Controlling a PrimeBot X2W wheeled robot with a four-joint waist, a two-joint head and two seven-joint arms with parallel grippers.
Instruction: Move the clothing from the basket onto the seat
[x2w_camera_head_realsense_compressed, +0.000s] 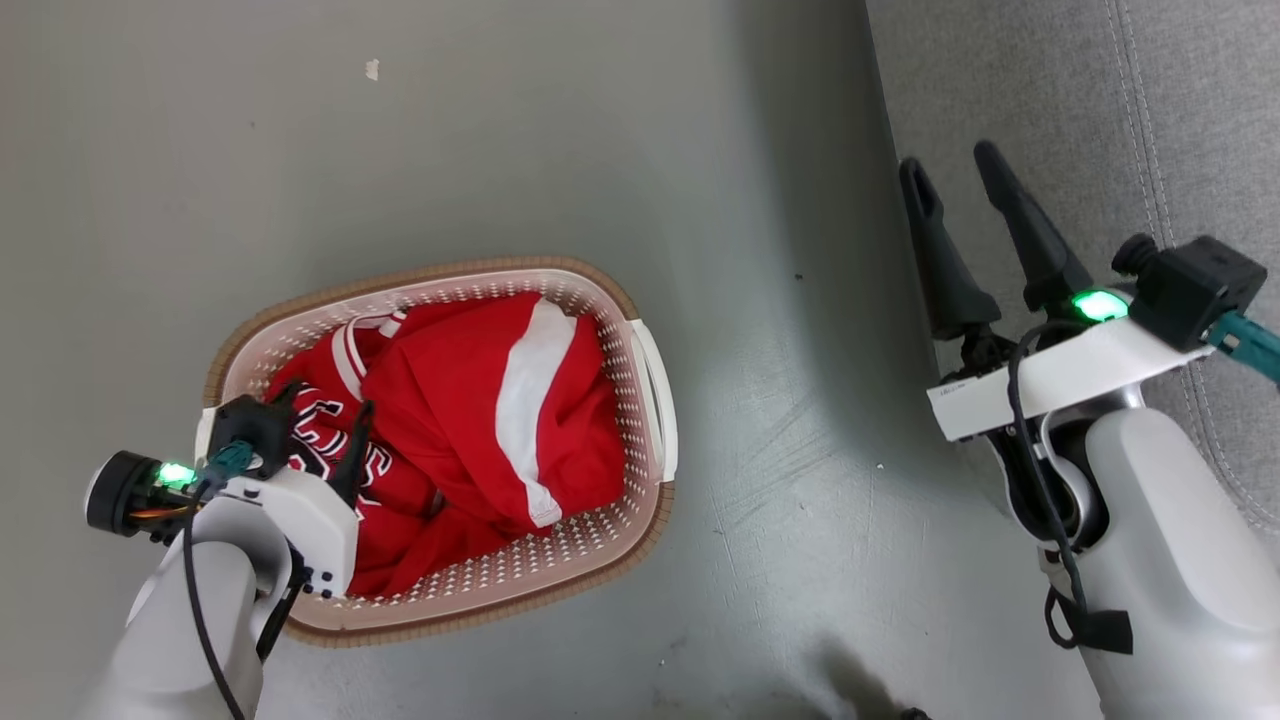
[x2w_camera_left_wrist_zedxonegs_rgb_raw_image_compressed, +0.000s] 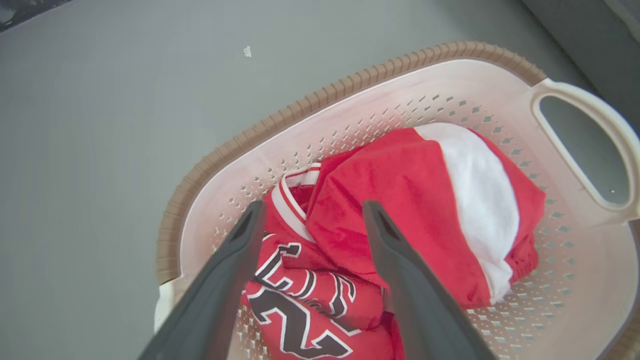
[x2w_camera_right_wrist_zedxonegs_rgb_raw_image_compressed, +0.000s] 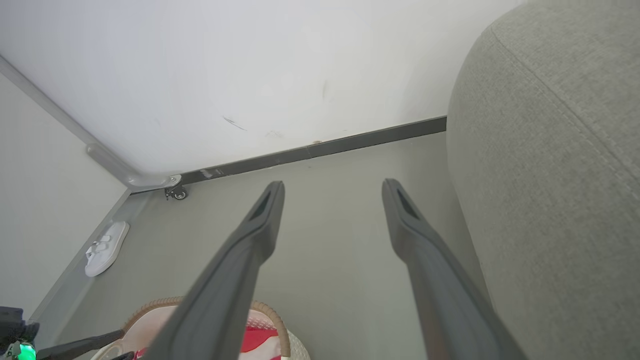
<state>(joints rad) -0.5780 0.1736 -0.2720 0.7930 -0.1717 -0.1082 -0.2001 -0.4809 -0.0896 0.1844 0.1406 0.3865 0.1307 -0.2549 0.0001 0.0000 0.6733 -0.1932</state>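
Left gripper (x2w_camera_left_wrist_zedxonegs_rgb_raw_image_compressed: 314, 206): fingers (x2w_camera_left_wrist_zedxonegs_rgb_raw_image_compressed: 215, 280) spread wide apart, angled downward. Right gripper (x2w_camera_head_realsense_compressed: 948, 160): fingers spread wide apart, extended forward; pale forearm (x2w_camera_head_realsense_compressed: 1170, 530) directly behind them.

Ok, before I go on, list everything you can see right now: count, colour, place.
clothing: two, red with white panels, one with black-and-white lettering, bunched in the basket
basket: one, cream with brown rim, on the floor, to the left of the seat
seat: one, light grey, on the robot's right
slipper: one, white, on the floor against a white wall
caster: one, dark, at the wall's corner
left gripper: one, dark fingers, open, over the clothing
right gripper: one, dark fingers, open, empty, beside the seat
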